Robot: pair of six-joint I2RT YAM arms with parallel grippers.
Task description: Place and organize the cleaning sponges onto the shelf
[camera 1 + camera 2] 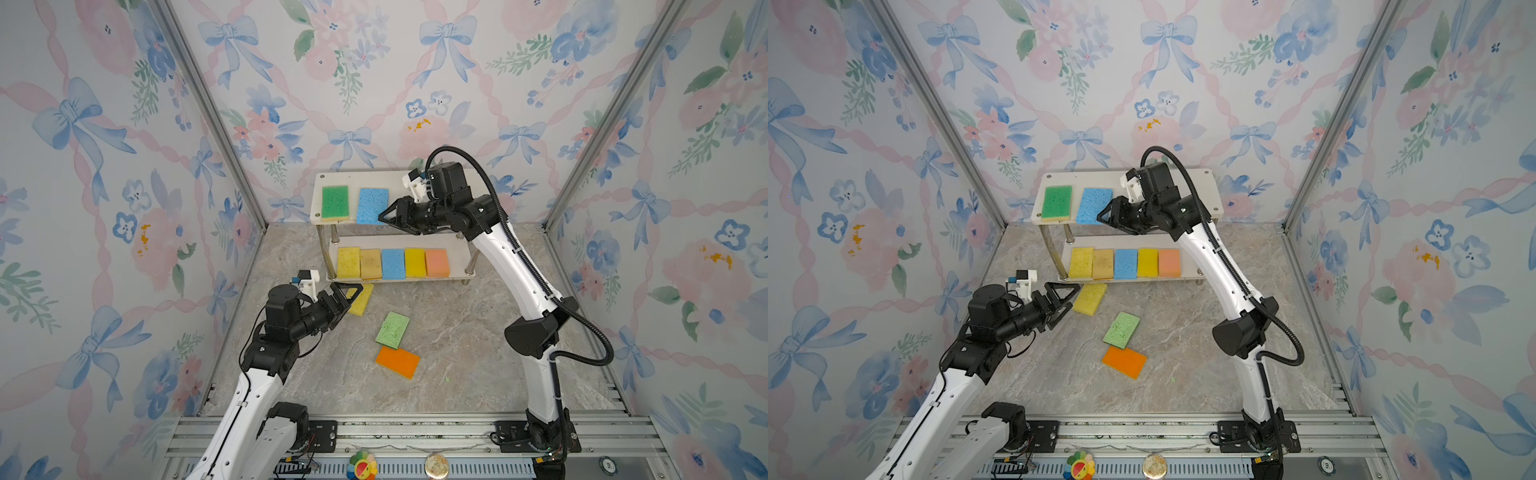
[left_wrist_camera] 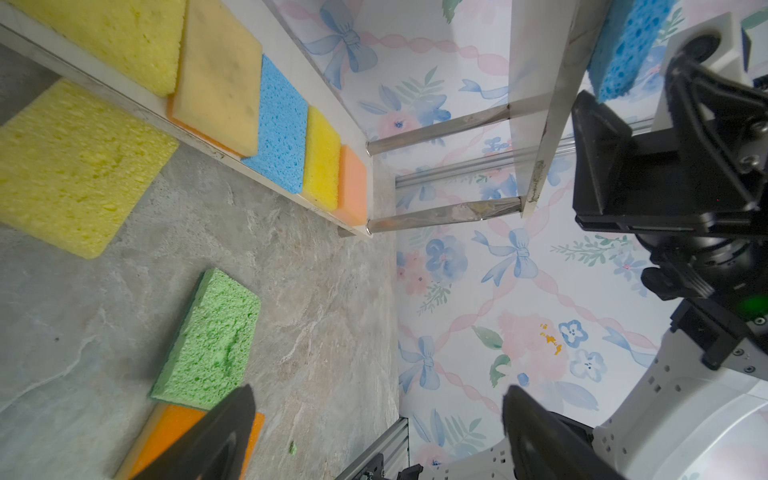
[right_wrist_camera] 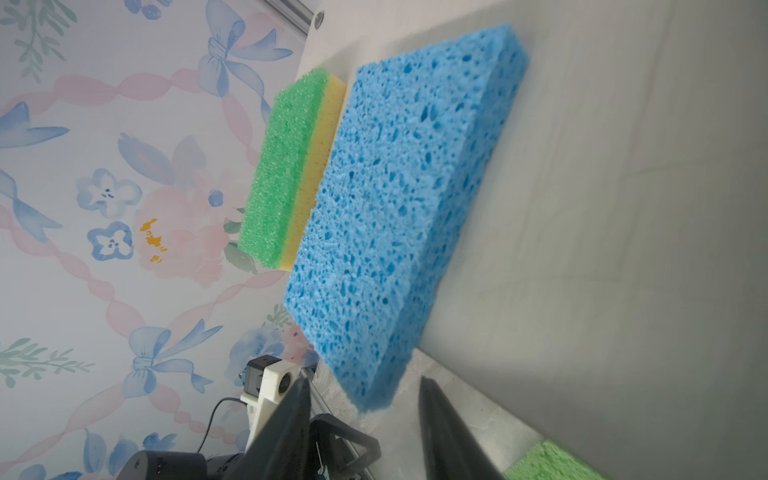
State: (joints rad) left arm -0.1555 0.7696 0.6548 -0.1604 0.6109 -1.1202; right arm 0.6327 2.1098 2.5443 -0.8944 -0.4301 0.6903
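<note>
White links [image 1: 511, 266], black joints [image 1: 534, 334], ribbed cable [image 1: 609, 349]

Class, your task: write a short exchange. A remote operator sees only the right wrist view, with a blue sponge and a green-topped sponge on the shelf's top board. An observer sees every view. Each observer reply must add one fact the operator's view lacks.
Operator: I see the top board with the blue sponge and the green-topped sponge. Is anything on the tier below?
Observer: Yes. The lower board holds a row of five sponges, side by side.
Operator: How many lie off the shelf?
Observer: Three on the table: a yellow sponge just in front of the shelf, then a light green sponge and an orange sponge nearer the arms' bases.
</note>
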